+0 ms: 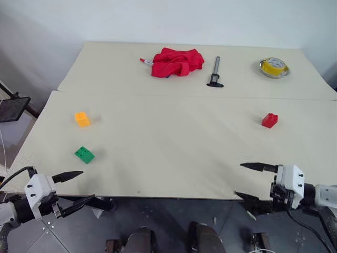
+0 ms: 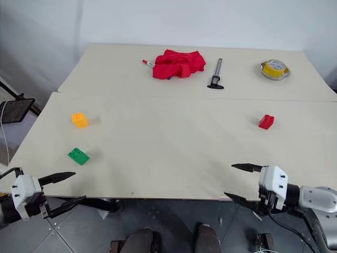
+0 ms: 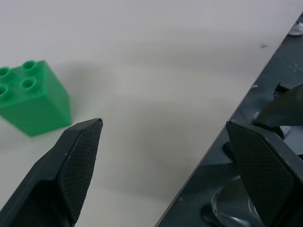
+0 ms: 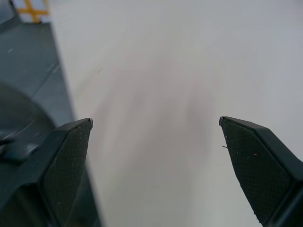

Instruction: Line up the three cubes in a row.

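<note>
Three cubes lie apart on the cream table [image 1: 174,147]. The yellow-orange cube [image 1: 82,118] sits at the left, and the green cube [image 1: 84,154] lies a little nearer than it. Far across at the right stands the red cube [image 1: 269,120]. My left gripper [image 1: 81,186] hangs open at the table's front left edge, just short of the green cube [image 3: 32,98]. My right gripper [image 1: 243,181] is open too, at the front right edge, well short of the red cube. Nothing is between either pair of fingers.
On the far table section lie a crumpled red cloth [image 1: 177,62], a red pen [image 1: 146,61], a dark caliper [image 1: 215,72] and a yellow tape roll [image 1: 274,67] in a metal dish. A black stand [image 1: 12,108] is off the left edge.
</note>
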`<move>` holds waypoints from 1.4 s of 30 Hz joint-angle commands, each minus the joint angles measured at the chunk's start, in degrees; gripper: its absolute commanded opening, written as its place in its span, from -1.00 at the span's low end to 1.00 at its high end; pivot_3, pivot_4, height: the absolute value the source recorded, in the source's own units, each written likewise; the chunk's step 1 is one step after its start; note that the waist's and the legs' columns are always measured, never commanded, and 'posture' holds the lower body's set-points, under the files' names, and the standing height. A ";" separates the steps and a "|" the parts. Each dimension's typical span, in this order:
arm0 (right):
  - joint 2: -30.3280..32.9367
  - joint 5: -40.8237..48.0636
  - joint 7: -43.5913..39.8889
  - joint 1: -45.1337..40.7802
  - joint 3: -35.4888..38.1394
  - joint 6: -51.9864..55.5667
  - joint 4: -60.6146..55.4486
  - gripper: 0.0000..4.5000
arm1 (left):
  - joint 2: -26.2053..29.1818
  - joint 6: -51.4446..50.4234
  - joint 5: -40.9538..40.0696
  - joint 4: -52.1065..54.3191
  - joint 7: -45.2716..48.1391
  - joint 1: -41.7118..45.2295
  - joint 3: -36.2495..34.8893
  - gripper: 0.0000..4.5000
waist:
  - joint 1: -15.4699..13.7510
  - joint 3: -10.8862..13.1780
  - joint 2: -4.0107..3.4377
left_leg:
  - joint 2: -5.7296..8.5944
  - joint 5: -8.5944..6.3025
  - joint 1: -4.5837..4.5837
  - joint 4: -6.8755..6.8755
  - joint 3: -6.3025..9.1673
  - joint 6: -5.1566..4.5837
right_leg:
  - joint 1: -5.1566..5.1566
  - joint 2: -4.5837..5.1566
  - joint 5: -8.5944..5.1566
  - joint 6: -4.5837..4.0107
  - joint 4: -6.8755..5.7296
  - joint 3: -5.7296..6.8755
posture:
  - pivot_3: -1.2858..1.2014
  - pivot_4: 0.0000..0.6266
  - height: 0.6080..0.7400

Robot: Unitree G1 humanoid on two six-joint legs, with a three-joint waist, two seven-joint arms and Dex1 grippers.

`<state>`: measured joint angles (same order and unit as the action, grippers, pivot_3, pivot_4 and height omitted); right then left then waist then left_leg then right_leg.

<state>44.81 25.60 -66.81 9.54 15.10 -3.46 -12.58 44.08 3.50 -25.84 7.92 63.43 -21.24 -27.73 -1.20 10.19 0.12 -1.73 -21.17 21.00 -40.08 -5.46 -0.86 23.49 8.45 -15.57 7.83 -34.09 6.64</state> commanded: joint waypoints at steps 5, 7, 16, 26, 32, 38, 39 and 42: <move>-6.54 4.11 13.72 -0.39 6.00 5.43 -1.59 1.00 | -0.53 -11.56 -9.56 12.68 -3.69 6.21 4.71 0.96 | -0.33 0.00 0.00 | 0.00 0.00 0.03 -0.06 0.00 0.02 | -0.01 0.01 0.00 0.01 -0.09 0.03 | 0.03 -0.52 1.00; -9.67 4.36 20.27 -0.15 10.70 5.92 -0.47 1.00 | -1.53 -14.20 -10.02 15.56 -5.81 10.97 8.95 0.96 | -0.45 -0.03 -0.05 | 0.02 0.01 0.03 -0.10 0.07 0.02 | -0.02 0.05 0.01 0.01 -0.13 0.00 | 0.03 -0.52 1.00; -16.34 -4.70 42.39 -3.54 15.44 9.19 4.01 1.00 | -9.44 -13.21 -1.62 9.93 -9.69 27.62 23.69 0.96 | 0.85 -0.20 -0.32 | 0.05 0.02 -0.22 -0.01 -0.35 0.11 | 0.01 -0.06 0.01 0.02 -0.37 -0.09 | 0.03 -0.52 1.00; -16.99 -8.19 61.22 -32.45 6.94 35.17 10.91 1.00 | -11.57 -11.06 2.60 6.09 -9.19 32.12 28.54 0.96 | 2.66 -0.22 -0.39 | -0.03 0.03 -0.65 0.03 -0.42 0.09 | 0.08 -0.04 -0.03 -0.07 -0.73 -0.68 | 0.03 -0.52 1.00; -17.77 -13.50 65.32 -44.28 3.14 31.68 28.40 1.00 | -14.19 -9.44 5.20 4.85 -10.06 33.07 31.29 0.96 | 2.40 -0.22 -0.39 | 0.02 -0.01 -0.38 0.06 -0.57 0.09 | 0.21 -0.03 -0.02 -0.04 -0.82 -0.46 | 0.03 -0.52 1.00; -17.45 -17.32 69.96 -50.72 3.09 24.10 43.57 1.00 | -15.07 -8.89 6.25 5.47 -10.56 32.09 32.05 0.96 | 2.92 -0.22 -0.39 | -0.01 -0.01 -0.35 0.08 -0.66 0.08 | 0.22 -0.01 -0.01 -0.02 -0.72 -0.32 | 0.03 -0.52 1.00; -17.55 -16.96 69.35 -51.58 3.29 23.15 45.38 1.00 | -15.07 -8.89 6.28 5.60 -10.61 31.92 32.09 0.96 | 2.96 -0.22 -0.39 | -0.02 -0.01 -0.36 0.09 -0.67 0.09 | 0.22 -0.01 -0.01 -0.02 -0.72 -0.32 | 0.03 -0.52 1.00; -18.41 -15.24 66.22 -53.49 3.73 20.11 49.49 0.83 | -14.91 -8.79 6.11 5.72 -10.65 31.37 31.89 1.00 | 2.99 -0.22 -0.39 | -0.04 -0.01 -0.36 0.09 -0.70 0.09 | 0.22 -0.01 -0.01 -0.02 -0.70 -0.32 | 0.03 -0.52 1.00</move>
<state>26.41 9.54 1.06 -42.44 18.05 19.56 36.42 29.16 -6.24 -19.67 11.93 52.98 10.57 4.52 1.79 9.97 -0.28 -1.78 -21.18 20.64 -40.00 -6.15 -0.77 23.71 8.44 -15.58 7.81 -34.79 6.32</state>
